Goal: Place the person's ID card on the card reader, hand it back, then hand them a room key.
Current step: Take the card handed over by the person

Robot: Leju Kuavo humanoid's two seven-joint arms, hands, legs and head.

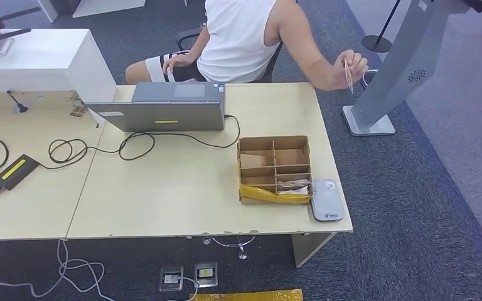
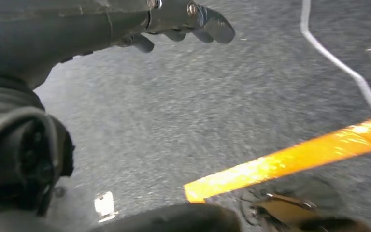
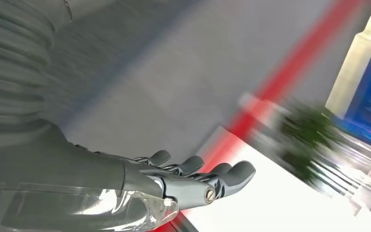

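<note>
We see the ID card (image 1: 349, 76) as a thin pale card, pinched edge-on and near upright in the person's hand (image 1: 346, 68), off the desk at about 1 o'clock from the box. Card reader (image 1: 326, 199): flat grey-silver slab with rounded corners, lying flat at the desk's near right corner, touching the cardboard divider box (image 1: 274, 169) at its 4 o'clock. Room keys we can't make out for sure; pale cards sit in the box's near compartments

Left hand (image 2: 183, 21): upper centre of the left wrist frame, fingers loosely extended and apart, holding nothing. Right hand (image 3: 193, 181): lower centre of the right wrist frame, fingers extended side by side, holding nothing.
</note>
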